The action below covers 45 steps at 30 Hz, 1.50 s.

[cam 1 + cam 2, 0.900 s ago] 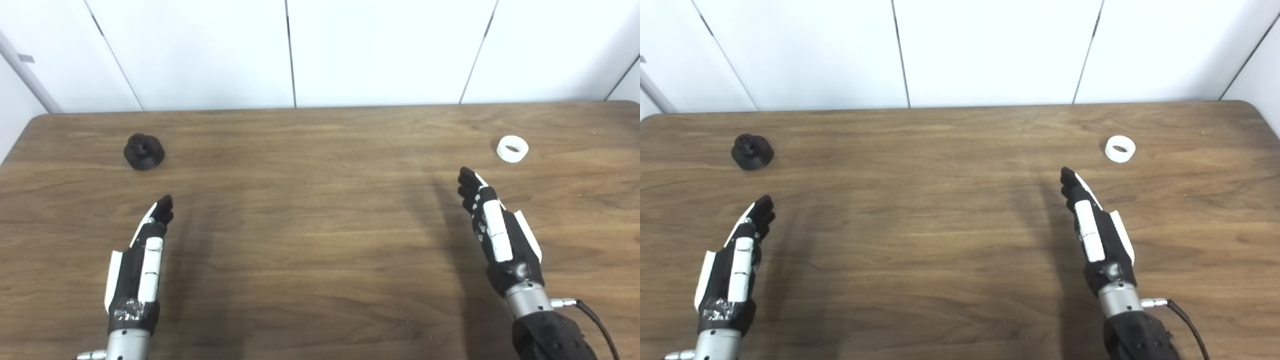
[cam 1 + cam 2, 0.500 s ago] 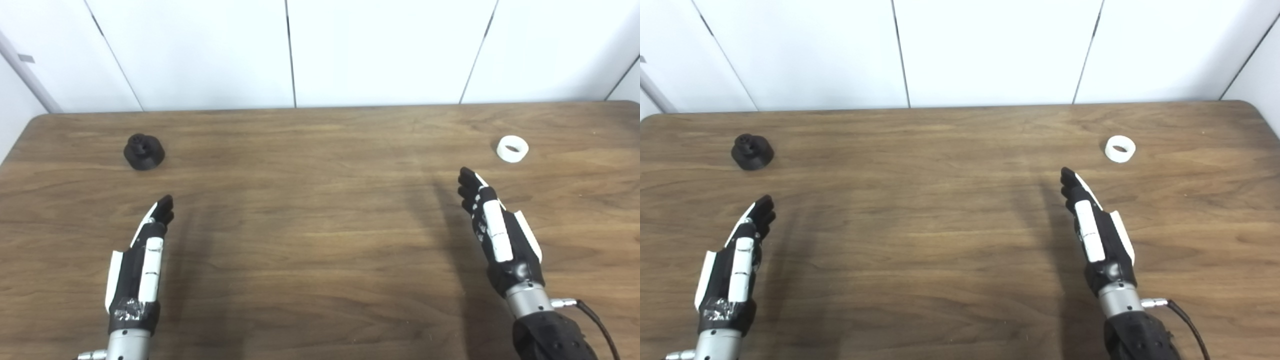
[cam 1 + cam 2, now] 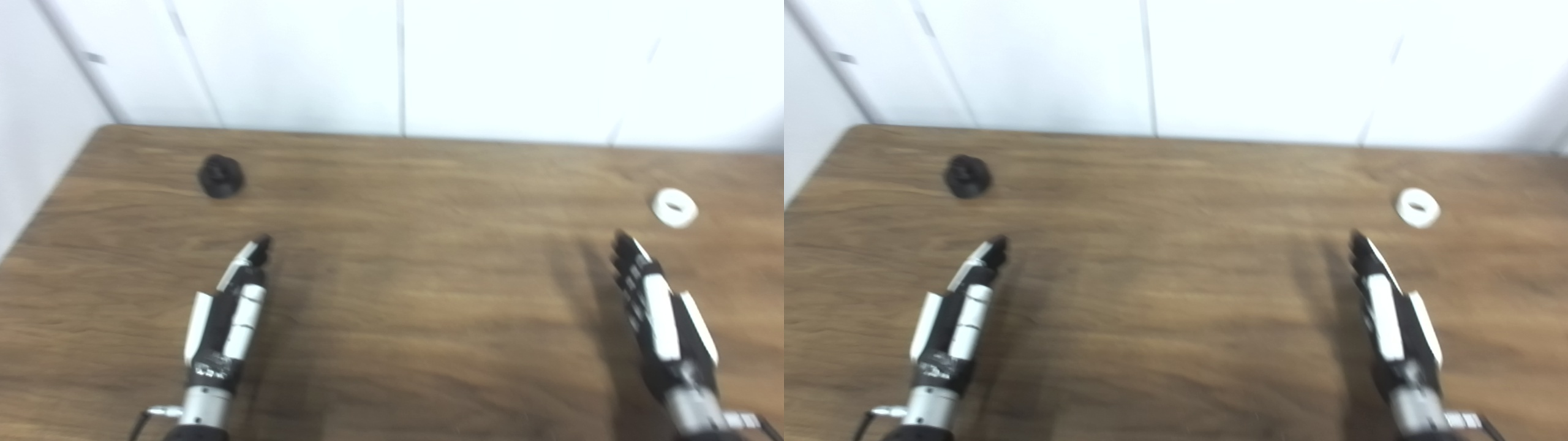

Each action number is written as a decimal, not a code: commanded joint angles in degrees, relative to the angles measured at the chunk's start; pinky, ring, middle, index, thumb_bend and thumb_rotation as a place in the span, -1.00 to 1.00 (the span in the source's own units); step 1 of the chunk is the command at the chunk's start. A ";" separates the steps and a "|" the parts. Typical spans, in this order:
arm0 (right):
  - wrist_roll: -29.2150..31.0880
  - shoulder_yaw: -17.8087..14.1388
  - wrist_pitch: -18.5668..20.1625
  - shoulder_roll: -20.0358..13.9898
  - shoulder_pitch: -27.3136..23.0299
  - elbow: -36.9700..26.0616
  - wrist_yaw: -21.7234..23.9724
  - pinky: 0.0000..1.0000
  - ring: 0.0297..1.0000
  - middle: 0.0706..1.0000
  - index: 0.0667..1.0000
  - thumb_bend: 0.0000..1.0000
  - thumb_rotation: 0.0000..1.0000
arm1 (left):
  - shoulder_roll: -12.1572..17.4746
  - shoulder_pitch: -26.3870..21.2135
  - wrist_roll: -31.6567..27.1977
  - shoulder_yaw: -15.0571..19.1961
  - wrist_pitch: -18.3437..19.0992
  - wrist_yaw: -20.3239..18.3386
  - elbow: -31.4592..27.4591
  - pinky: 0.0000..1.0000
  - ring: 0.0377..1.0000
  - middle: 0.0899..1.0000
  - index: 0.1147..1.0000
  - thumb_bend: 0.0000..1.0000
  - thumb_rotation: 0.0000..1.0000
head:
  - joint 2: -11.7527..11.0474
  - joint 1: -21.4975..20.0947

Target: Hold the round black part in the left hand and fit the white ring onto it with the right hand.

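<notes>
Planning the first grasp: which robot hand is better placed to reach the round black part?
Left. The left robot hand is open on the black part's side; the right robot hand sits by the white ring.

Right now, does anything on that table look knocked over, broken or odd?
Nothing stands out. The round black part and white ring sit flat on the wooden table, far apart, untouched; only the picture is blurred.

The table [image 3: 429, 294] is brown wood-grain with a soft sheen, the round black part [image 3: 220, 176] looks matt, the white ring [image 3: 674, 207] smooth plastic, both hands' shells glossy above metal wrists.
</notes>
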 commanded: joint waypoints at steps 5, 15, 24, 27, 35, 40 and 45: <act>2.38 -0.66 -2.41 -2.07 0.93 -0.57 1.19 1.00 1.00 0.97 0.94 -0.05 1.00 | -3.67 0.62 3.05 -1.87 -4.27 2.07 1.41 1.00 0.92 0.87 0.80 0.12 0.73 | -2.60 3.39; 0.77 -0.55 -5.22 -2.86 0.21 2.07 1.53 0.94 0.96 0.92 0.88 0.01 1.00 | -3.98 0.34 3.02 -3.84 -7.42 3.38 4.47 0.98 0.94 0.89 0.84 0.08 0.71 | -6.39 6.47; -1.43 -0.32 -5.65 -2.80 0.18 2.79 1.17 0.77 0.88 0.83 0.80 0.15 1.00 | -4.10 0.19 3.48 -4.12 -9.59 4.12 6.48 0.94 0.92 0.89 0.84 0.15 0.68 | -7.49 6.98; -1.51 -0.21 -5.92 -2.95 0.20 3.13 1.46 0.75 0.88 0.82 0.79 0.18 1.00 | -4.20 0.21 3.33 -4.23 -9.80 4.11 6.62 0.95 0.93 0.90 0.84 0.15 0.65 | -7.54 6.89; -1.91 -0.34 -5.18 -2.88 0.15 2.54 1.16 0.70 0.85 0.81 0.77 0.26 0.99 | -4.51 0.48 8.65 -4.20 -6.13 6.24 3.55 0.86 0.89 0.88 0.83 0.13 0.24 | -6.59 5.44; -2.34 -0.30 -5.37 -2.86 -0.18 2.91 1.01 0.73 0.87 0.82 0.79 0.32 1.00 | -3.71 -1.32 12.44 -3.24 2.00 6.42 -2.80 0.99 0.92 0.88 0.81 0.51 -0.15 | -6.32 4.87; -2.74 -0.02 -6.32 -2.67 -0.49 3.63 1.08 0.78 0.88 0.83 0.79 0.37 1.00 | 0.68 -5.34 16.31 -0.74 10.46 4.40 -7.89 0.97 0.93 0.87 0.81 0.71 -0.36 | -5.91 4.40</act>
